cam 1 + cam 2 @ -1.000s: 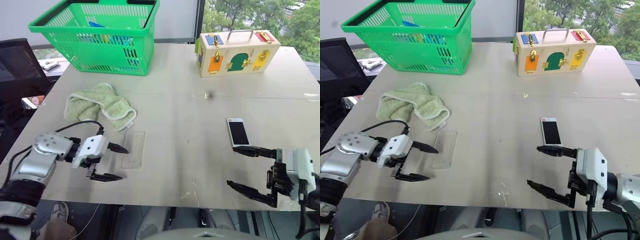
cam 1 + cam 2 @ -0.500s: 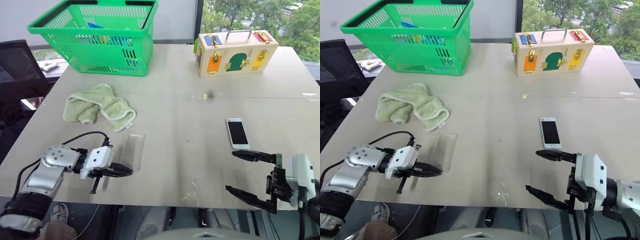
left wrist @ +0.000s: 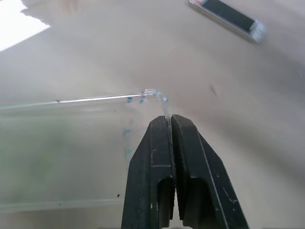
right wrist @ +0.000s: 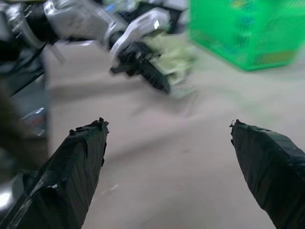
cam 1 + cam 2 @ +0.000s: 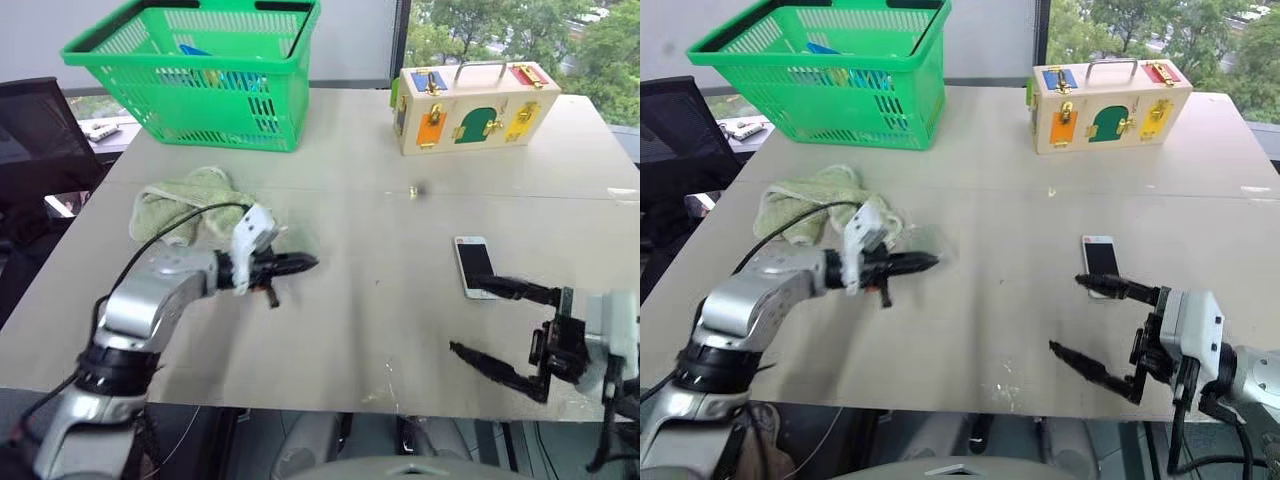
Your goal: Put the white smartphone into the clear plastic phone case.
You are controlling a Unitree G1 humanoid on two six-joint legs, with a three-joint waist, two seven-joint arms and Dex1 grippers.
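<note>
- Your left arm (image 5: 150, 300): silver-grey rounded metal shell, black joint bands, white block at the wrist.
- Black cable (image 5: 185, 225) loops over its forearm, toward 12 o'clock.
- Left gripper (image 5: 300, 264): two slim black tapered fingers, ribbed inner faces.
- Right gripper (image 5: 500, 330): long black fingers, matte and textured, on a white housing (image 5: 620, 325).

I see a clear, glossy plastic case (image 3: 71, 148), a phone (image 5: 476, 265) with a glossy screen, a matt smooth table (image 5: 400, 330), nubby cloth (image 5: 185, 205), and a plastic mesh basket (image 5: 200, 75).
</note>
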